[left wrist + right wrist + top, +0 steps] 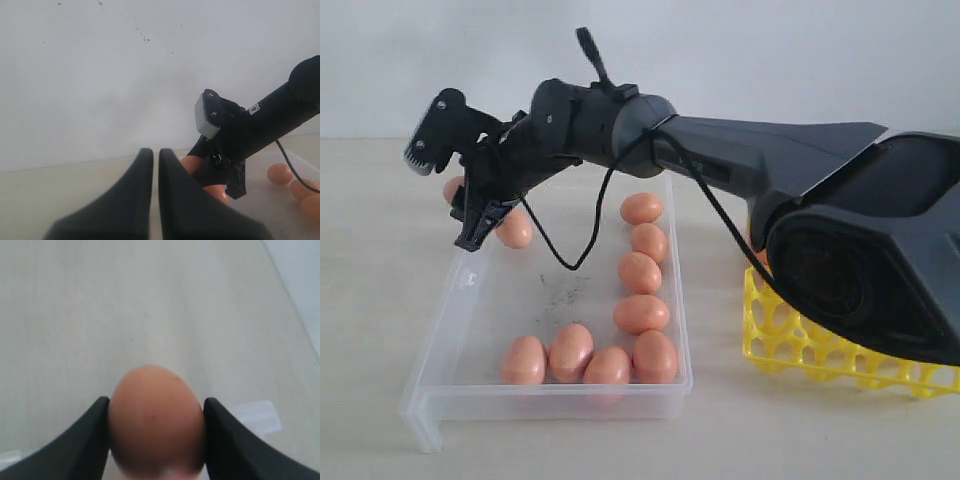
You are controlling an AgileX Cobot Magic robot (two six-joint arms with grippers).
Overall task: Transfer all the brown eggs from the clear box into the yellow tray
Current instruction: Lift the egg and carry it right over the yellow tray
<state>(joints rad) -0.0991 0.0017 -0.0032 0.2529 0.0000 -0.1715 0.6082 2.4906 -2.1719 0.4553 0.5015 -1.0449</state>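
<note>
eggs [642,314]: smooth orange-brown shell, satin sheen, soft highlights. Close up, the egg [156,420] between the right gripper fingers [82,440] shows a few faint specks, otherwise even. Those fingers: matt black plastic. left gripper [155,151] same. box [550,400]: clear plastic, slightly hazy, glossy along the rim, dark specks on the floor. tray [800,345]: bright yellow plastic, smooth, mild shine. arm shell [770,160]: dark grey, matt moulded plastic. cable [568,266]: black, smooth jacket. tabletop [820,440]: pale, matt, faint grain.
</note>
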